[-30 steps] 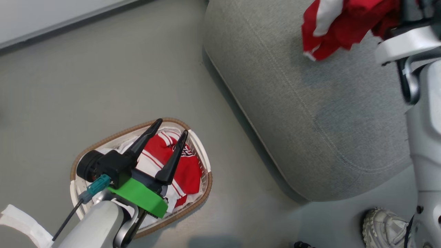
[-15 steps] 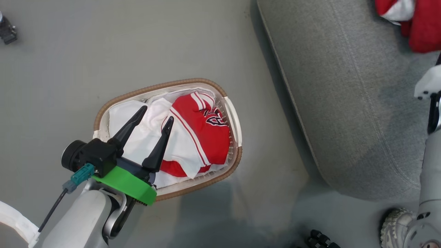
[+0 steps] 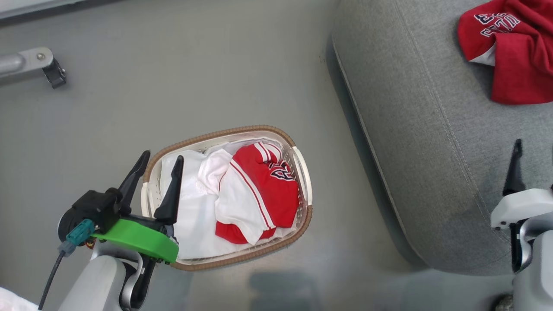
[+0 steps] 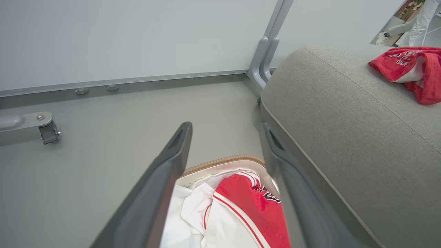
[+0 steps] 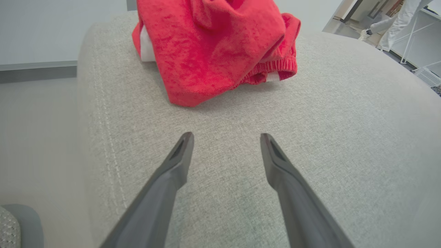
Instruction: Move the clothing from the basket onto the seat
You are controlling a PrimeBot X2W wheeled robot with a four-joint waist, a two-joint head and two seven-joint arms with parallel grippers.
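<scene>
**Left gripper [image 3: 162,155] and right gripper [image 5: 226,135] both wide open and empty; one garment on the seat [image 3: 423,151], one in the basket [image 3: 259,128]**

Seen from the head, at lower left: left gripper on a green mount, two long dark fingers parted widely, nothing between them. Poised over the basket's left end, one fingertip just outside the brown woven rim, the other over the white liner sheet [image 3: 190,216]. No contact with cloth or basket to be made out. From the left wrist, the same broad gap, with the basket's far rim and the striped red garment [image 4: 255,203] framed between the fingers and below them.

Inside the basket: striped red garment, crumpled, red with white panels, thin stripes and dark lettering, lying toward the right end on top of the liner sheet. Basket itself on the grey floor [image 3: 194,86], near the seat's edge, not touching it.

From the right wrist: right gripper likewise opened wide, gripping nothing, fingers pointing across the grey woven seat. Ahead of the fingertips and apart from them, plain red garment [image 5: 213,51] heaped on the cushion, a strip of white showing at its edge. In the head view, that garment at the upper right of the seat, lettering facing up, well apart from the basket.

Elsewhere: a grey metal bracket [image 3: 39,65] on the floor at upper left; legs of a person [image 5: 403,17] far off in the right wrist view's top corner.
</scene>
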